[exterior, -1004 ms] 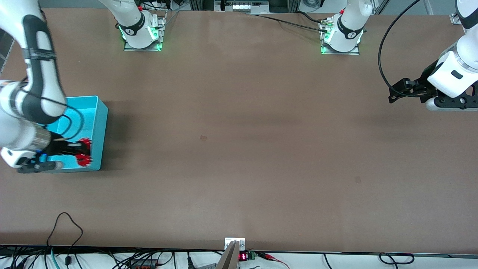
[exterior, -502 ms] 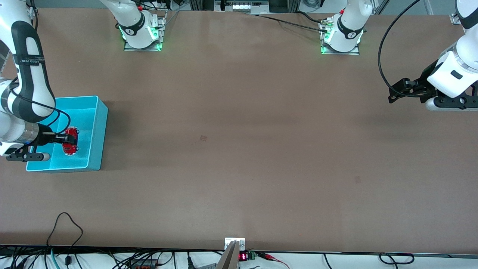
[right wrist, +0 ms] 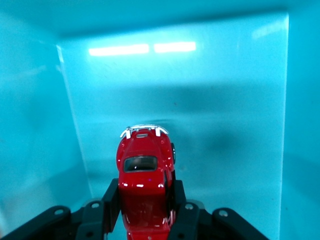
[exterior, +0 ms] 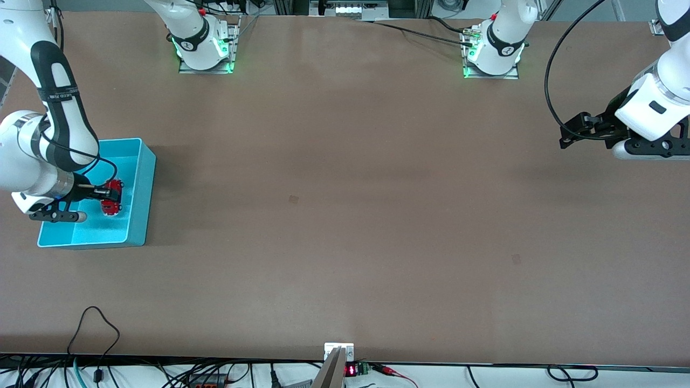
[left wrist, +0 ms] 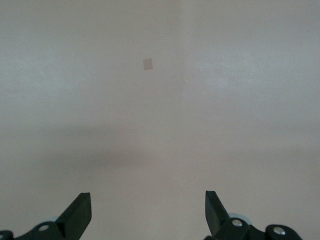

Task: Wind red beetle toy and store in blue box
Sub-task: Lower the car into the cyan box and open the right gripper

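The right pincer (exterior: 110,198) has come down, clamping the red beetle toy (right wrist: 145,187) over the blue box (exterior: 141,183); left pincer (left wrist: 148,212) apart, waiting.

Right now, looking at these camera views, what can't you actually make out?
- Whether the red beetle toy touches the blue box floor: the right gripper shut on it hides its underside in the right wrist view.
- The toy's rear: cut off by that view's edge.
- The toy's detail in the front view: too small.
- The open left gripper over the table: only fingertips show in the left wrist view.
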